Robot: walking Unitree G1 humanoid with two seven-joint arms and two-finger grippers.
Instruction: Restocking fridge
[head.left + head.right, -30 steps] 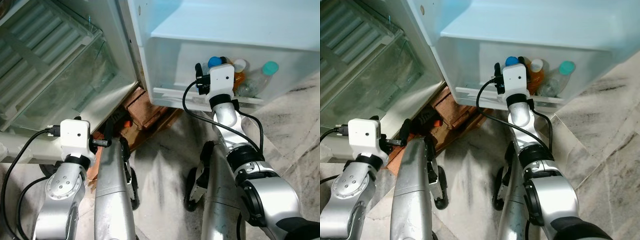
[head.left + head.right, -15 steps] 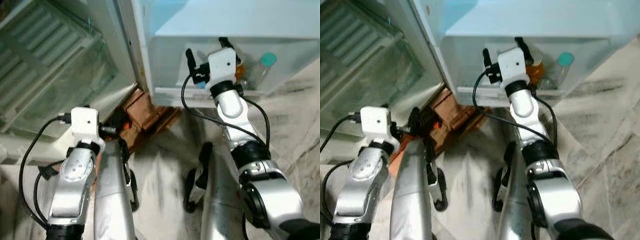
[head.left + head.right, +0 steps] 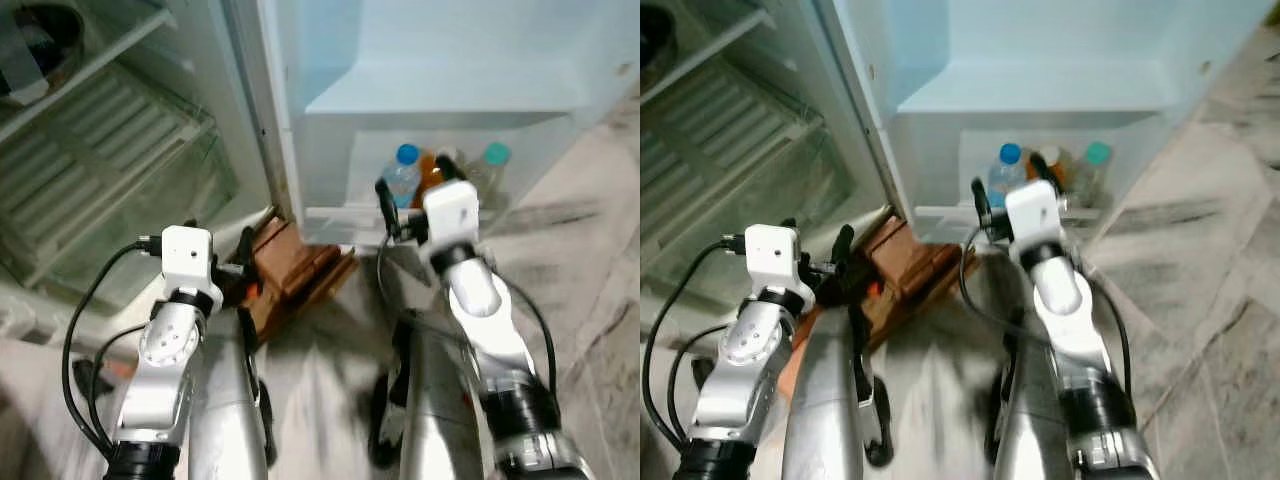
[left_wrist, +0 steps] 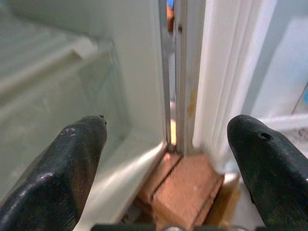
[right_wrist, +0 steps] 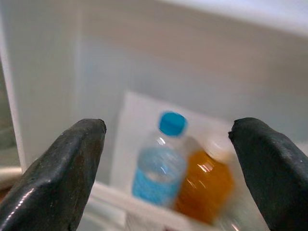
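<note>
Three bottles (image 3: 403,175), perhaps four; two bricks (image 4: 185,195); two grippers (image 5: 168,168).

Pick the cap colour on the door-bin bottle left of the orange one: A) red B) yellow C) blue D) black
C: the clear bottle beside the orange bottle has a blue cap, seen between the open right end effector fingers.

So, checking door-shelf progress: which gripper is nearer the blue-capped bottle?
Right gripper, open just before the blue-capped bottle; left gripper is off by the fridge hinge.
</note>
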